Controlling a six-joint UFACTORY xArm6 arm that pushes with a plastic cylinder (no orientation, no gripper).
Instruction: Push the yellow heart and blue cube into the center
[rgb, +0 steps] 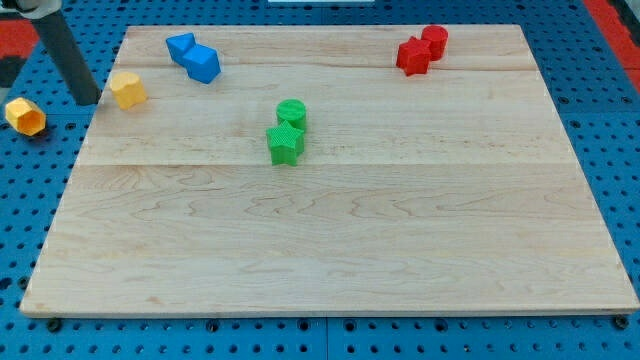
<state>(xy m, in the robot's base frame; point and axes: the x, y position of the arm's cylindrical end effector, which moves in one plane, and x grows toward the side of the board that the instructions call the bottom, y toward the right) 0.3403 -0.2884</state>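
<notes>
A yellow block (128, 89), its shape hard to make out, sits near the left edge of the wooden board (330, 240) toward the view's top. A blue cube (202, 63) lies to its upper right, touching a second blue block (181, 46). My tip (90, 101) is the lower end of the dark rod, at the board's left edge, just left of the yellow block and nearly touching it. A second yellow block (25, 116), hexagonal, lies off the board on the blue base, left of my tip.
A green cylinder (292, 113) and a green star block (285, 143) sit together near the board's middle, slightly toward the top. Two red blocks (413, 56) (434, 40) touch each other at the top right. A blue perforated base surrounds the board.
</notes>
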